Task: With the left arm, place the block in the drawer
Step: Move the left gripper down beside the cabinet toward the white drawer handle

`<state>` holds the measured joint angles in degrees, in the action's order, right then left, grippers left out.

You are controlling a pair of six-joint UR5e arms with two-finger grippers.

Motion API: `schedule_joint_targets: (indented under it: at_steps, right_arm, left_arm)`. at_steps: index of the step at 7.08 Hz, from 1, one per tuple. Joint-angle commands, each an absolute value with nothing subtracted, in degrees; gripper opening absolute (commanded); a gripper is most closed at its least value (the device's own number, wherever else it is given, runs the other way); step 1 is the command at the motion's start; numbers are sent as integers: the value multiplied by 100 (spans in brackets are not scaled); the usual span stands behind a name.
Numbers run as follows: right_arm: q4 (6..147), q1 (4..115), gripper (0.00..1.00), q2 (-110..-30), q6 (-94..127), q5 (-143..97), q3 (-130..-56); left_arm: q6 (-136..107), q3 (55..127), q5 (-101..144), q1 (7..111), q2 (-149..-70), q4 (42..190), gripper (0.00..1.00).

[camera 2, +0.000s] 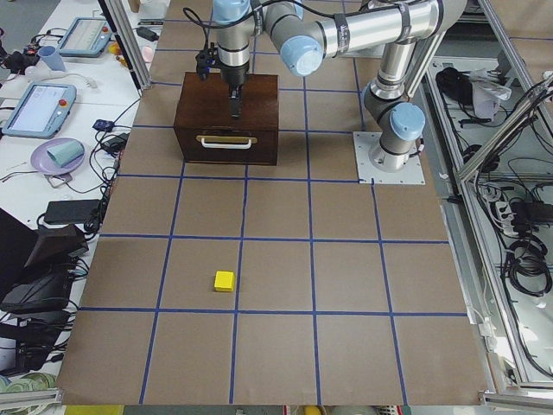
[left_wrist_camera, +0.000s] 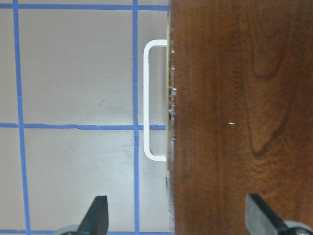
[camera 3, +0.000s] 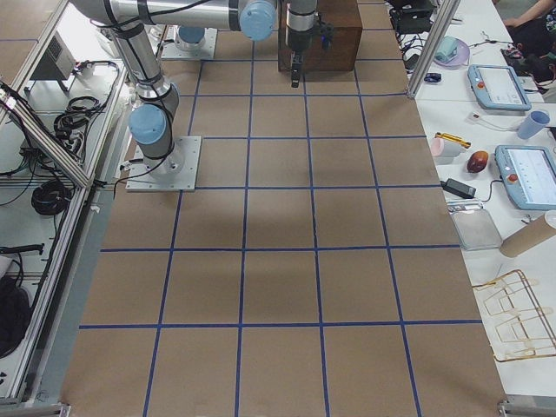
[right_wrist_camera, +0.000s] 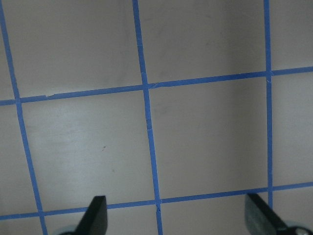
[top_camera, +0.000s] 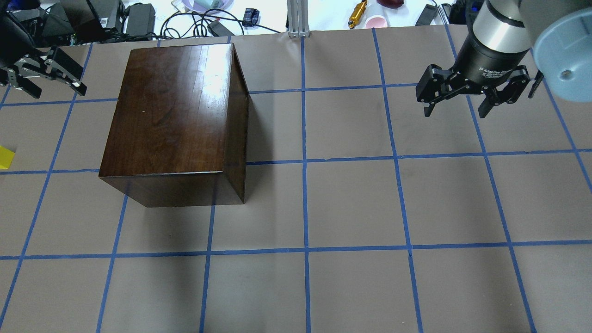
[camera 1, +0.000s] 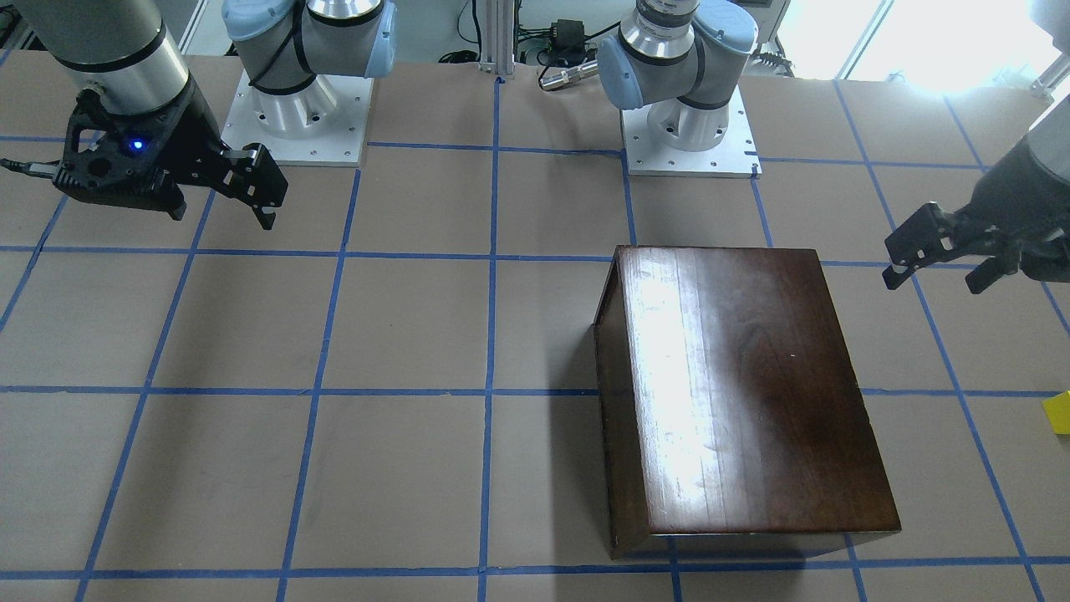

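Note:
The yellow block (top_camera: 5, 157) lies on the table at the robot's far left; it also shows in the front view (camera 1: 1057, 412) and the left side view (camera 2: 224, 280). The dark-brown wooden box (top_camera: 175, 115) stands between the arms, its drawer front (camera 2: 226, 145) pushed in flush. My left gripper (top_camera: 46, 76) is open and empty, above the table beside the box and well away from the block. Its wrist view shows the fingertips (left_wrist_camera: 100, 215) straddling the box's front edge, with the drawer handle (left_wrist_camera: 154, 100) just ahead. My right gripper (top_camera: 455, 104) is open and empty, far right of the box.
Brown table surface (top_camera: 351, 208) with a blue tape grid. Cables, power bricks and small items (top_camera: 138, 18) lie beyond the far edge. Both arm bases (camera 1: 685, 125) stand at the robot's side of the table.

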<state>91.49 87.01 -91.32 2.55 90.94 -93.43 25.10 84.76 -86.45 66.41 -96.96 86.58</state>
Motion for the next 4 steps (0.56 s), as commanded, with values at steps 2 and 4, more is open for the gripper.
schedule_joint_targets:
  at_steps: [2, 4]
  right_arm:
    - [9149, 8701, 100, -9132, 255, 9088, -9343]
    - [9149, 8701, 100, -9132, 255, 9088, -9343]
  left_arm:
    - [3581, 8499, -8323, 6232, -10150, 8420, 100]
    - [3718, 8508, -7808, 5987, -10379, 8420, 100]
